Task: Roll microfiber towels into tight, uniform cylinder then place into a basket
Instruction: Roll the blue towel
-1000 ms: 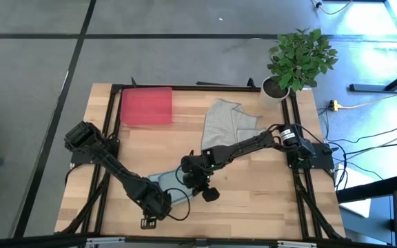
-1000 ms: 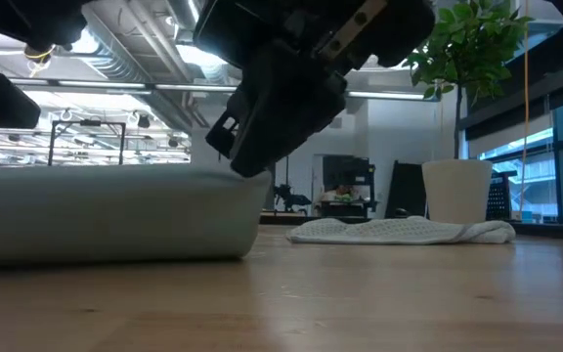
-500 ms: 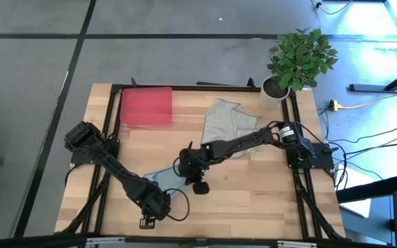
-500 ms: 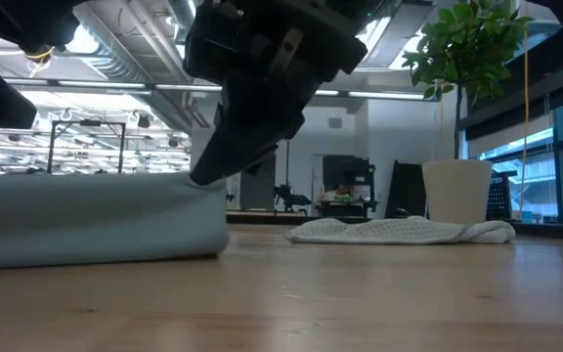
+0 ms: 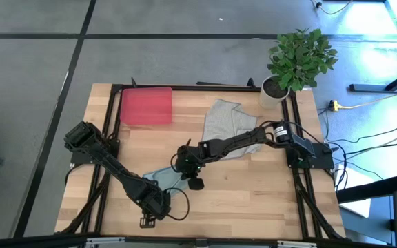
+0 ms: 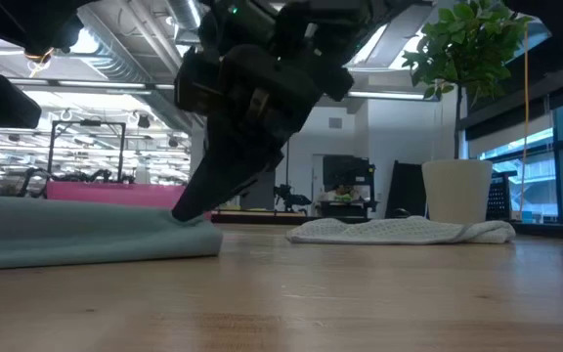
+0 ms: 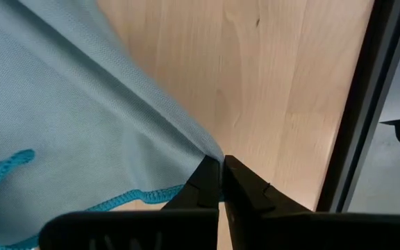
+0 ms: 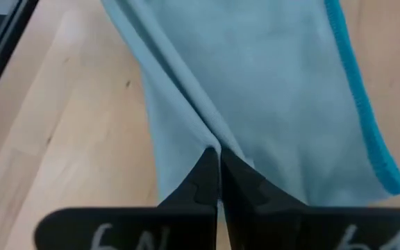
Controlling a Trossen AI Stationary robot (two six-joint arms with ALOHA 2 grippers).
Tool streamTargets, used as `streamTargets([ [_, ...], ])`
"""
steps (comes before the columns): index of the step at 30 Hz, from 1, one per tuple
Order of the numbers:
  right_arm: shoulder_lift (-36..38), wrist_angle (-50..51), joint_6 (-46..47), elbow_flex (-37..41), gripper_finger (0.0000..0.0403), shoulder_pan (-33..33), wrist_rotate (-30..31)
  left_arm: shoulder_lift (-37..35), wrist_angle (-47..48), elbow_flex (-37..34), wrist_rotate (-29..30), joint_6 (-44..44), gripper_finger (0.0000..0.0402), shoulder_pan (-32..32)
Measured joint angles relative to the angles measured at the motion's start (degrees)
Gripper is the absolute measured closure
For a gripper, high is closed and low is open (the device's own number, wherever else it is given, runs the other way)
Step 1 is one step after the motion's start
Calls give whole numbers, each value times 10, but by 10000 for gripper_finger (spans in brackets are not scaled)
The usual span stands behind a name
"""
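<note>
The pale blue-teal towel [image 5: 163, 178] lies bunched on the table near the front, between my two grippers; it also shows as a low flat band in the low view [image 6: 76, 235]. My left gripper [image 5: 158, 204] is shut on its near end. My right gripper [image 5: 183, 167] is shut on its right end and reaches down to it in the low view [image 6: 190, 211]. The light grey towel [image 5: 226, 124] lies crumpled on the table farther back. The red tray [image 5: 145, 107] stands at the far left. My left gripper pinches a pointed corner of gathered cloth [image 7: 207, 149] between its two shut fingers [image 7: 221, 182]. The cloth runs away from the fingertips in a straight ridge and lies on the wood. My right gripper pinches a raised fold of the towel [image 8: 203, 139] between its two shut fingers [image 8: 217, 170]; how many layers, I cannot tell. It slants down from the table's right [image 6: 190, 211]. The towel's end lies low on the table, and the cloth fans out from the pinch.
A white pot with a green plant [image 5: 291, 65] stands at the far right corner. Black frame rails run along the table's left and right sides [image 5: 105, 172]. Bare wood lies near the front right [image 5: 253, 200].
My right gripper has gone toward the table's left and far edges and down, holding the towel's right end. The towel, a thick raised bulge a second ago, has sunk and now lies low and flatter, its right end drawn leftward. The red tray now shows behind it.
</note>
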State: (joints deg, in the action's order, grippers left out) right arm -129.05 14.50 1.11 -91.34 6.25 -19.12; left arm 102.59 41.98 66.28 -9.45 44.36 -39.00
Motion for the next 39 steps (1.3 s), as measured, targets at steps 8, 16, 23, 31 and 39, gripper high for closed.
streamTargets([
  [8, -10, -2, -13, -1, 399, -1, 23, 0, 17, 0, 15, 0, 401, 0],
  [16, -23, -6, -13, -2, 397, -1, 28, -6, 50, 0, 25, 4, 401, 5],
  [23, -25, -6, -14, -2, 397, -1, 28, -46, 73, 0, 55, 11, 401, 15],
  [31, -26, -2, -15, -2, 397, -1, 29, -56, 162, -2, 74, 90, 402, 33],
  [39, -26, -1, -16, -2, 397, -1, 30, -56, 132, -42, 69, 95, 401, 52],
])
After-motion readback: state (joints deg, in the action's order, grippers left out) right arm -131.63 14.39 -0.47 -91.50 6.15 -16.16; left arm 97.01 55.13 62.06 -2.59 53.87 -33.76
